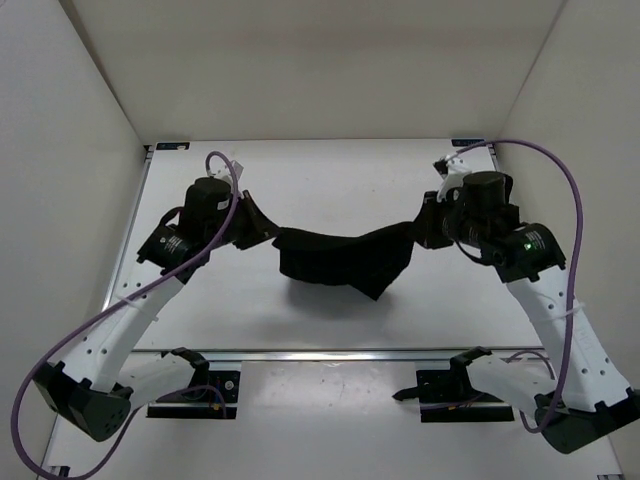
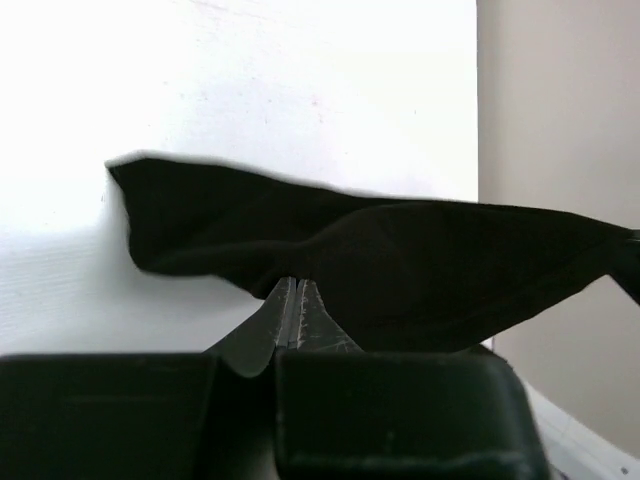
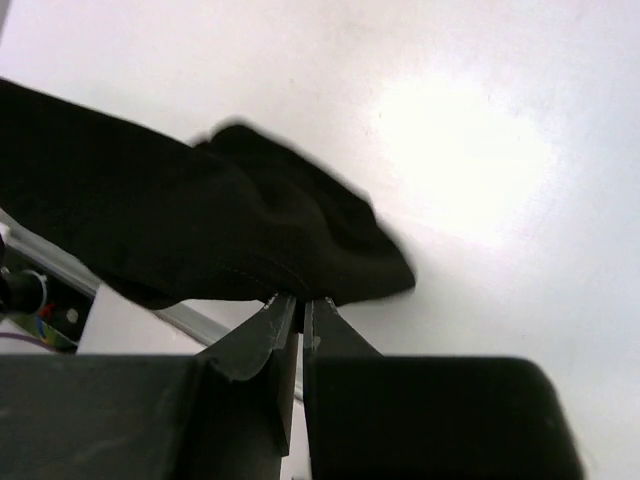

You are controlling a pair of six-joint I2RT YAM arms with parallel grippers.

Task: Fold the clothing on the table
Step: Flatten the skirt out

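Observation:
The black clothing [image 1: 340, 258] hangs in a sagging band above the white table [image 1: 330, 180], stretched between both arms. My left gripper [image 1: 258, 226] is shut on its left end. In the left wrist view the clothing [image 2: 400, 265] runs across above my left gripper [image 2: 296, 284], whose fingers pinch its lower edge. My right gripper [image 1: 428, 224] is shut on the right end. From the right wrist, the clothing [image 3: 180, 230] bunches over my right gripper [image 3: 300, 300], its jaws closed on the hem.
White walls [image 1: 80, 100] enclose the table on three sides. A metal rail [image 1: 330, 352] runs along the near edge, with the two arm bases [image 1: 200, 385] below it. Purple cables [image 1: 560, 180] loop beside each arm.

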